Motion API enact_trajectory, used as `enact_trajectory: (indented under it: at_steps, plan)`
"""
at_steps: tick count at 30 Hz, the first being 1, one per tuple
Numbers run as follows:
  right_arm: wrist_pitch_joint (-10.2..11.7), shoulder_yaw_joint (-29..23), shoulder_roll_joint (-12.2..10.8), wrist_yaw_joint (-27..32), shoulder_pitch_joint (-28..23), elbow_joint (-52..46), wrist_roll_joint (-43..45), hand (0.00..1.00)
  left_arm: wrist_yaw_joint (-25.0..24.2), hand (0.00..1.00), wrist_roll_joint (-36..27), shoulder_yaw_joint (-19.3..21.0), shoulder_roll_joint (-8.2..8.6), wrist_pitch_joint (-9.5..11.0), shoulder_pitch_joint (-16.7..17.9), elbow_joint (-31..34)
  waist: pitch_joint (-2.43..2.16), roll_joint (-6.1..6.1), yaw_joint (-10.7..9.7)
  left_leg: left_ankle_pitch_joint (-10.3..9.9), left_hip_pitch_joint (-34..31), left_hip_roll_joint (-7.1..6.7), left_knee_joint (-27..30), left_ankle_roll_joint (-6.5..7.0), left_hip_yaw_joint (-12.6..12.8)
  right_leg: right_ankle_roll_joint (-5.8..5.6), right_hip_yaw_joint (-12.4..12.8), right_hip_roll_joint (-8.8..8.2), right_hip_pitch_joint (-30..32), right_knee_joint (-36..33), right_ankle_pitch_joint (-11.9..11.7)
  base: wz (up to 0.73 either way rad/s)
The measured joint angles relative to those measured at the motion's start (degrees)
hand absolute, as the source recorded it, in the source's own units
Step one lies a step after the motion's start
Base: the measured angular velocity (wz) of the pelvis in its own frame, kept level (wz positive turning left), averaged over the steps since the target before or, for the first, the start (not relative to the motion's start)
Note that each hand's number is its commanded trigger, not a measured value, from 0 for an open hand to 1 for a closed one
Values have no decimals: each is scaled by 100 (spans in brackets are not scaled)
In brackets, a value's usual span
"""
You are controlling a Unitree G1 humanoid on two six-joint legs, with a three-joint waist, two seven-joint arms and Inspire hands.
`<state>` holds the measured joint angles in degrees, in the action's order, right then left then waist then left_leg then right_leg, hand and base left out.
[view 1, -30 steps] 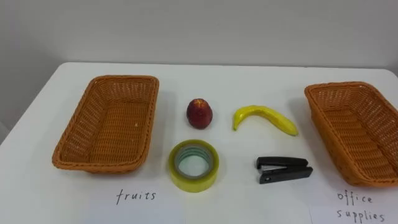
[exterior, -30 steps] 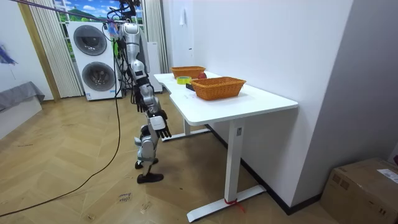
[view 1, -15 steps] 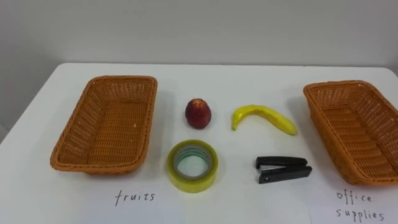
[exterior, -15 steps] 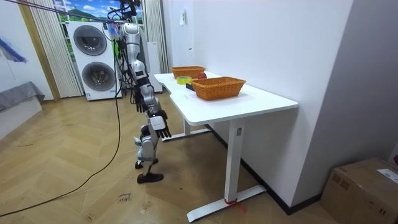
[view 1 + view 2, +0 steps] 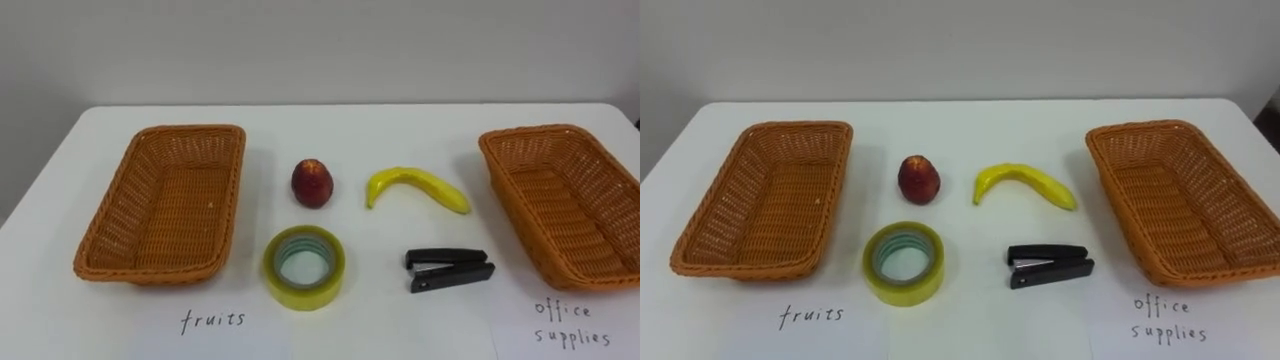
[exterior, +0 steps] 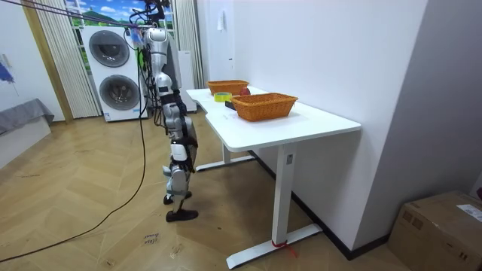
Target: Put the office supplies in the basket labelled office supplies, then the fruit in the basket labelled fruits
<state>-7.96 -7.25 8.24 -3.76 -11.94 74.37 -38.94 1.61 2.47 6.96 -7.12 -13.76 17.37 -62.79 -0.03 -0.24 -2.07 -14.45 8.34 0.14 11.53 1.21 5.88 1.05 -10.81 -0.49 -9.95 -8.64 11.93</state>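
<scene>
On the white table (image 5: 400, 130) a red apple (image 5: 312, 183) and a yellow banana (image 5: 415, 188) lie side by side in the middle. In front of them lie a roll of yellowish tape (image 5: 304, 266) and a black stapler (image 5: 450, 270). An empty wicker basket (image 5: 160, 200) stands at the left above a handwritten "fruits" label (image 5: 212, 320). Another empty wicker basket (image 5: 560, 200) stands at the right above an "office supplies" label (image 5: 565, 322). In the room view I stand at the table's long side, my right hand (image 6: 183, 147) hanging low by my body, below the tabletop.
A plain wall runs close behind the table's far edge. In the room view two stacked washing machines (image 6: 113, 71) stand behind me, and a cardboard box (image 6: 440, 226) sits on the wooden floor at the room view's right.
The eye view has shifted a little, so everything on the table sits slightly further left. In the room view my right arm has swung back against my body. Nothing on the table has moved.
</scene>
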Motion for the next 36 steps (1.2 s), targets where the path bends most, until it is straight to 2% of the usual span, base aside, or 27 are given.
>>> enact_trajectory:
  at_steps: [6, 13, 18, 24, 27, 28, 30, 33, 36]
  plan:
    - [-206, -608, 23, 190, -160, -15, -388, 0, -2, 0, -79, 419, -21, 29, 15, 36, -9, -47, -112, 0, 48, 9, -18, 0, 58, 5, 125, 13, 10, -1, 13, -7]
    - [-208, -1285, 175, 849, -156, -236, -854, 0, 81, 0, -298, 639, -48, 164, 60, 88, -16, -147, -240, -3, 131, 7, -80, 5, 102, -9, 145, 4, -4, -29, 36, -3]
    - [-170, -1677, 224, 1489, -187, -958, -1008, 0, 280, 0, -308, 719, -88, 272, 82, 94, -19, -193, -265, -3, 137, 12, -90, 4, 162, -7, 201, 47, 21, -34, 36, -5]
    - [127, -2122, 279, 2451, -32, -2167, -1037, 0, 300, 0, -597, 756, -151, 528, 121, 144, -14, -278, -280, -3, 72, 8, -121, 5, 190, -10, 287, 53, 166, -118, 52, -5]
    - [243, -2161, 282, 2834, -37, -2710, -1036, 0, 300, 0, -630, 756, -159, 552, 145, 141, -14, -299, -284, -2, 23, 6, -124, 5, 194, -10, 298, 55, 218, -153, 51, 0]
    - [348, -2183, 290, 2957, -36, -2850, -1035, 0, 300, 0, -634, 769, -166, 561, 149, 141, -15, -311, -287, -2, 19, 8, -123, 5, 195, -10, 299, 57, 222, -156, 51, 0]
    - [409, -2333, 293, 3143, -34, -3130, -1025, 0, 298, 0, -634, 790, -164, 610, 150, 158, -16, -314, -289, -2, -17, 6, -123, 5, 193, -11, 292, 55, 243, -132, 51, 0]
    - [578, -2410, 294, 3500, -96, -3832, -1021, 0, 300, 0, -629, 820, -171, 730, 333, 490, -16, -310, -351, 0, -84, 6, -116, 4, 197, -10, 289, 56, 301, -128, 51, 0]
    - [606, -2429, 305, 3820, -96, -4139, -749, 0, 316, 0, -605, 861, -178, 816, 363, 622, -15, -299, -362, 0, -127, 8, -117, 4, 232, -10, 319, 58, 369, -140, 51, -5]
